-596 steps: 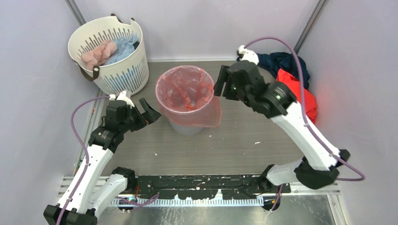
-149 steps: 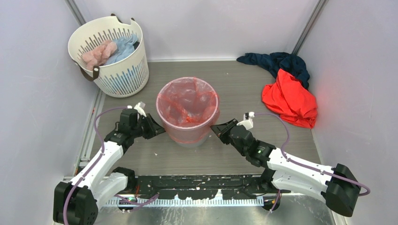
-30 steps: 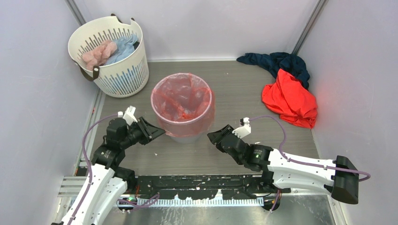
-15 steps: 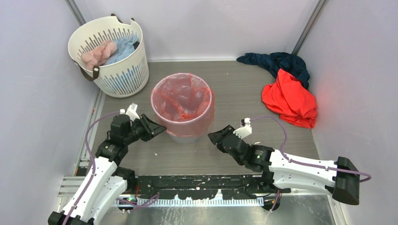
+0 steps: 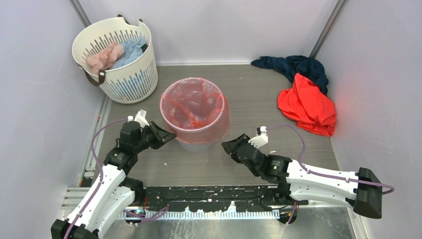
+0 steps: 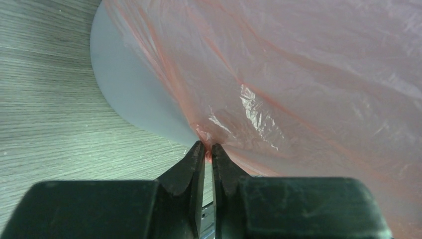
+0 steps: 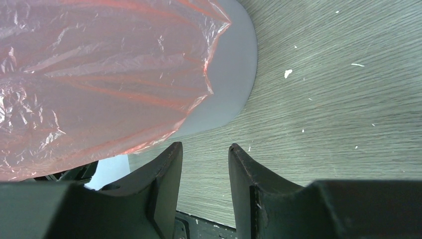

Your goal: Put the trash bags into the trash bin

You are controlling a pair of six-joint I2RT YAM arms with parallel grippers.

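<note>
Looking down from the top camera, you see the trash bag [image 5: 193, 102] lining the trash bin [image 5: 201, 143] at the middle of the tabletop [image 5: 259, 99], its pink film folded over the rim and hanging down the outside. Your left hand [image 5: 168, 135] is at the bin's left side, on the film; your right hand [image 5: 229, 146] is just beside the right side, apart from it. A laundry basket [image 5: 130, 74] stands far left, and a red-orange garment [image 5: 306, 107] lies far right. On the left wrist camera, that hand is closed to a sliver, pinching a fold of the bag's lower edge — film bunches at the tips. On the right wrist camera, the hand is parted and holds nothing — bin and draped film just ahead.
</note>
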